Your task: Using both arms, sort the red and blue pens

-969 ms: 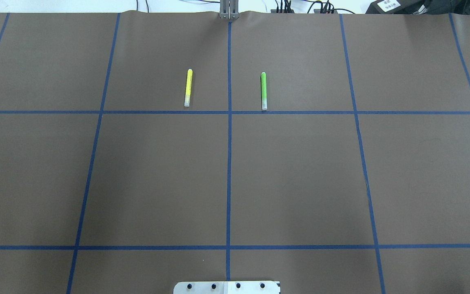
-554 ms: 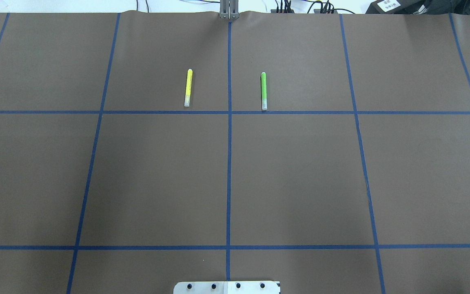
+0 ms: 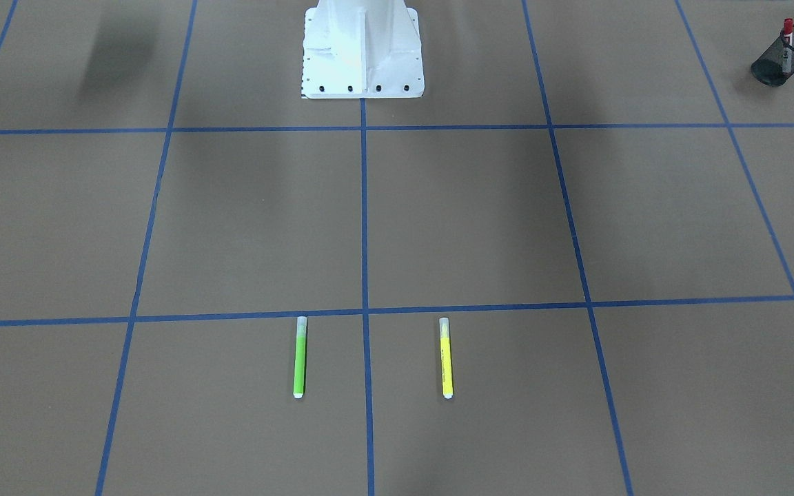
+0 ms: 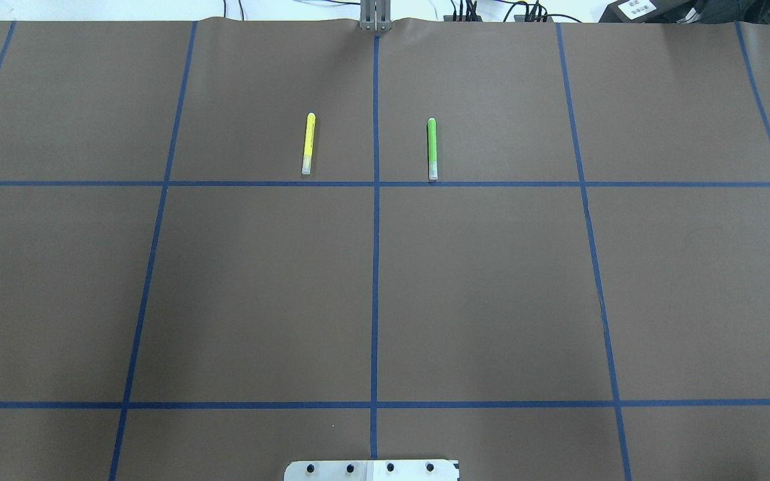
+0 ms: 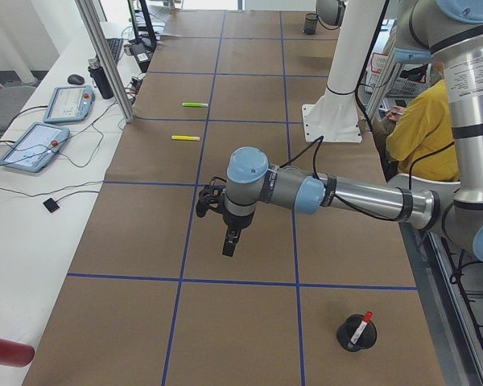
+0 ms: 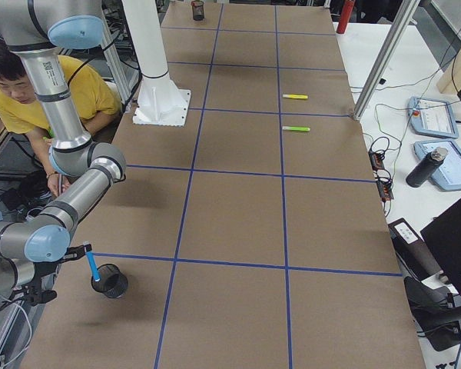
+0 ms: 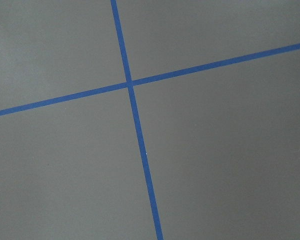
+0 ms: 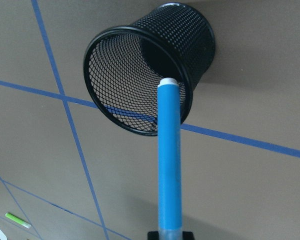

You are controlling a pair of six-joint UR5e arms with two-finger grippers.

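My left pincer hangs over bare worktop, and I cannot tell how wide it stands; the red pen is already in the left mesh cup; my right pincer, mostly cut off, clamps the blue pen above the right mesh cup, not yet dropped.
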